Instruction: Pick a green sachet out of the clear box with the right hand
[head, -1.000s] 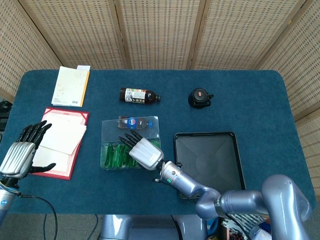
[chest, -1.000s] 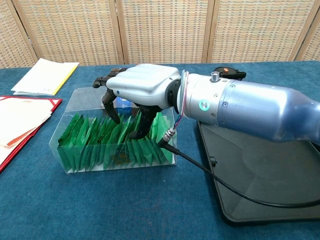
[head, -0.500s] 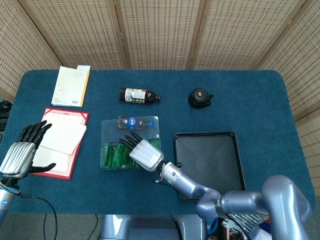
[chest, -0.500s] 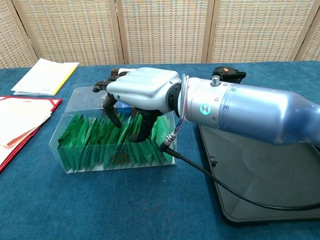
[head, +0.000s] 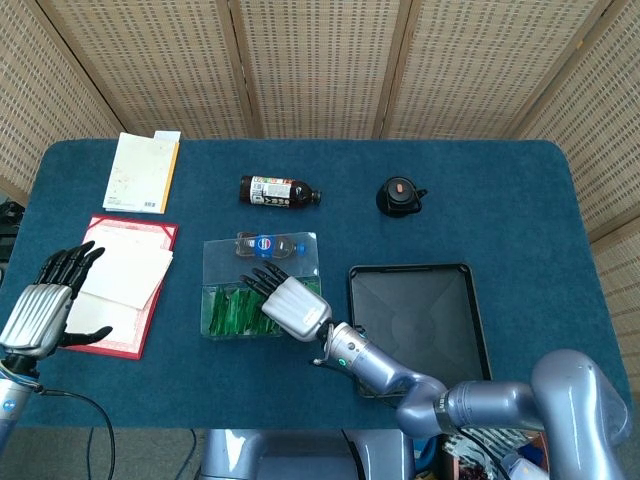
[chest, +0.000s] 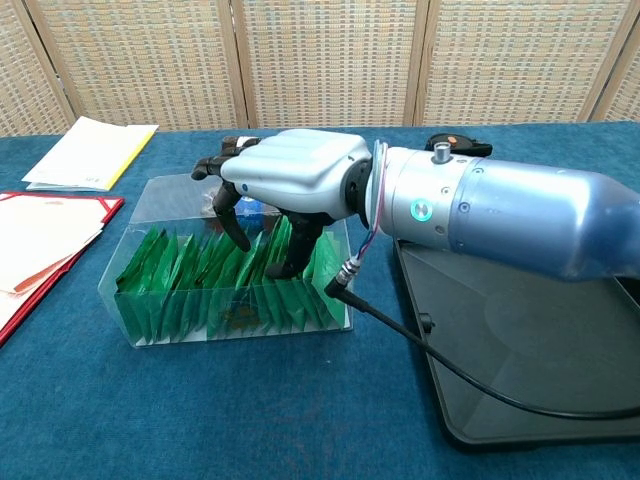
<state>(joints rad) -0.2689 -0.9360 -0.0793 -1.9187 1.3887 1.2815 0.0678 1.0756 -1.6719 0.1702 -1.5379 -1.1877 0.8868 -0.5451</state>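
The right hand (chest: 290, 185) hovered over the clear box (chest: 130, 310), fingers curled down among the green sachets (chest: 215, 275), nothing gripped; isolating a single sachet edge would serve best.

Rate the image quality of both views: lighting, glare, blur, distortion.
Head view: even lighting, soft shadows, sharp throughout. Chest view: the right hand and forearm loom large from closeness, with mild highlights on the clear box wall and a slight sheen on the black tray; no motion blur.

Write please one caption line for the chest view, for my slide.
Right hand reaches into the clear box, fingers down among the green sachets, beside a black tray.
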